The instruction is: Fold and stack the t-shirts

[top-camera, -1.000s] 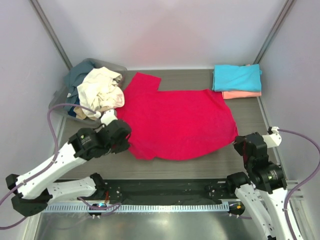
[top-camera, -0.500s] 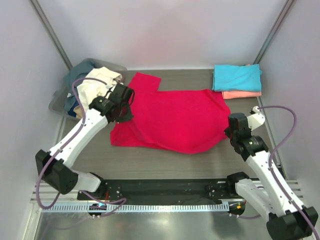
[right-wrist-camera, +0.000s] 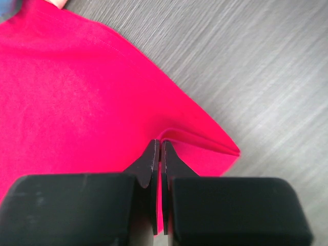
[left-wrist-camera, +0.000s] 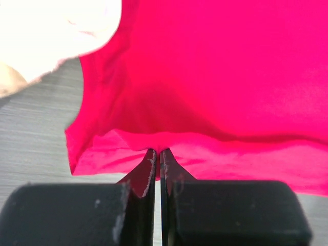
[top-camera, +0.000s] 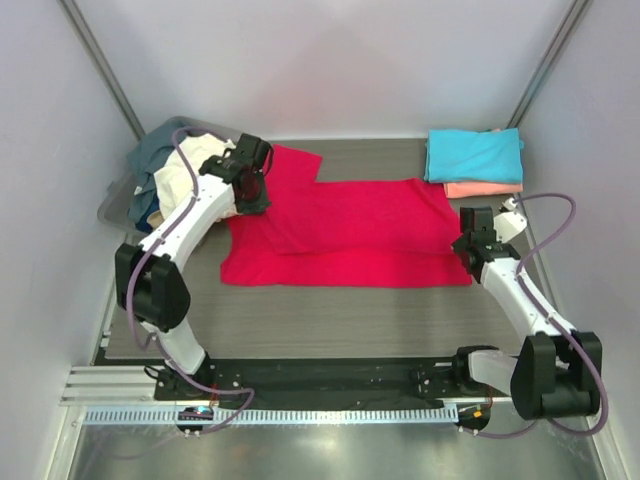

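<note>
The left gripper (left-wrist-camera: 157, 149) and right gripper (right-wrist-camera: 158, 142) each pinch the red t-shirt (top-camera: 350, 235), lying long between them from 9 o'clock to 3 o'clock.

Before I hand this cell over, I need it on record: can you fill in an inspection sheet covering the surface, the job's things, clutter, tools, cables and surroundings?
Surface: grey wood-grain table, bare strip nearest the arms.
Job's things: red t-shirt spread mid-table, partly folded over itself; turquoise t-shirt folded atop salmon t-shirt, far right; cream t-shirt and slate blue t-shirt bunched in the tub.
Clutter: grey tub, far left.
Tools: left tool shut on the red t-shirt's edge; right tool likewise.
Cables: left purple cable loops over the tub; right purple cable loops beside the table's right edge.
Surroundings: pale walls, metal frame posts.
</note>
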{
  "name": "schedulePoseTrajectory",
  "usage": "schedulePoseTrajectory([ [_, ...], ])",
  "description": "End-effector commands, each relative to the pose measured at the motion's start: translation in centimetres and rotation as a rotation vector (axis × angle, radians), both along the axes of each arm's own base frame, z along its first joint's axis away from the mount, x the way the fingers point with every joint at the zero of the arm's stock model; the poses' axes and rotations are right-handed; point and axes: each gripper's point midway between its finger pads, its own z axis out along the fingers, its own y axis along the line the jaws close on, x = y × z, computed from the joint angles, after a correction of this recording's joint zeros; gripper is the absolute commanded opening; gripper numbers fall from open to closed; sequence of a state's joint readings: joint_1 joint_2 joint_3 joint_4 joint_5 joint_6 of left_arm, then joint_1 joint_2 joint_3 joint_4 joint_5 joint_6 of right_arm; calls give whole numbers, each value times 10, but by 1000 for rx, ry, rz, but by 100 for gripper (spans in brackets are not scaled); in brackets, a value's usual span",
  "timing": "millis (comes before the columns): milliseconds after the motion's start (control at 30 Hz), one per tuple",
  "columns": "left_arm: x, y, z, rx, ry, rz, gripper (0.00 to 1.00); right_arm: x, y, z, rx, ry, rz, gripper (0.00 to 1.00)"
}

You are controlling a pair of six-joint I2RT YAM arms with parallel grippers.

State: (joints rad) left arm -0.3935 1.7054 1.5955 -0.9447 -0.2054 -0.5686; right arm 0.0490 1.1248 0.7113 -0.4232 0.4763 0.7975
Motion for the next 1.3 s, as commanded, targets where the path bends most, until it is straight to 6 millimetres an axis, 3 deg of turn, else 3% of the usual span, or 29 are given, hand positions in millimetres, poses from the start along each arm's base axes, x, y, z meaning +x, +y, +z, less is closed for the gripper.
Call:
schedulePoseTrajectory([
  [0, 25, 10, -1, 35, -12, 13, 1, 37, 2, 15, 21, -96, 18, 1],
  [67, 38, 12, -1, 46, -9, 20, 0, 48, 3, 3, 32, -68, 28, 2],
  [100, 41, 19, -18, 75, 46, 37, 0, 51, 3, 0, 36, -54, 32, 2],
  [167, 54, 21, -11, 88, 34, 47, 0, 64, 5, -9, 44, -31, 49, 7],
  [233, 60, 28, -25, 125, 80, 68, 8, 74, 8, -10, 57, -27, 66, 16],
  [267, 63, 31, -27, 134, 92, 75, 16, 78, -3, -9, 49, -23, 50, 20],
  [300, 70, 34, -23, 135, 91, 97, 28, 86, -7, -9, 39, -18, 49, 33],
  [333, 73, 37, -20, 135, 89, 107, 33, 92, -10, -6, 39, -19, 60, 43],
  [367, 73, 40, -14, 128, 93, 124, 44, 95, -23, -7, 27, 2, 61, 52],
  [400, 80, 44, 2, 107, 58, 144, 49, 98, -29, -12, 37, 26, 63, 74],
  [433, 79, 43, 16, 92, 31, 148, 53, 108, -35, 1, 44, 3, 71, 82],
  [500, 68, 42, 26, 67, 16, 154, 62, 104, -42, 13, 68, 6, 87, 90],
  [567, 56, 40, 57, 4, -90, 162, 64, 96, -39, 23, 75, -22, 101, 92],
  [600, 46, 42, 54, -17, -98, 189, 65, 83, -34, 17, 93, -15, 106, 93],
  [633, 24, 47, 22, -3, -34, 200, 65, 75, -29, 30, 102, -62, 118, 93],
  [667, 5, 49, 39, -55, -94, 204, 65, 67, -22, 30, 121, -71, 137, 93],
  [700, 6, 45, 39, -100, -153, 215, 66, 52, -12, 13, 158, -42, 164, 93],
  [733, -23, 50, -1, -106, -86, 246, 67, 43, -8, 20, 167, -72, 176, 93],
  [767, -25, 48, 17, -179, -195, 257, 68, 35, -4, 15, 183, -66, 184, 93],
  [800, -34, 50, 13, -202, -211, 275, 70, 20, 4, -2, 222, -37, 203, 92],
  [833, -45, 51, 1, -218, -207, 291, 70, 14, 10, -4, 254, -45, 214, 93],
  [867, -61, 55, -27, -219, -163, 318, 70, 8, 14, -1, 264, -65, 226, 93],
  [900, -67, 55, -25, -248, -200, 322, 71, 3, 18, -3, 279, -67, 231, 92],
  [1000, -84, 64, -54, -242, -190, 371, 71, -16, 20, -24, 300, -31, 209, 90],
  [1267, -85, 73, -84, -273, -240, 462, 75, -19, 8, -49, 272, 43, 167, 84],
])
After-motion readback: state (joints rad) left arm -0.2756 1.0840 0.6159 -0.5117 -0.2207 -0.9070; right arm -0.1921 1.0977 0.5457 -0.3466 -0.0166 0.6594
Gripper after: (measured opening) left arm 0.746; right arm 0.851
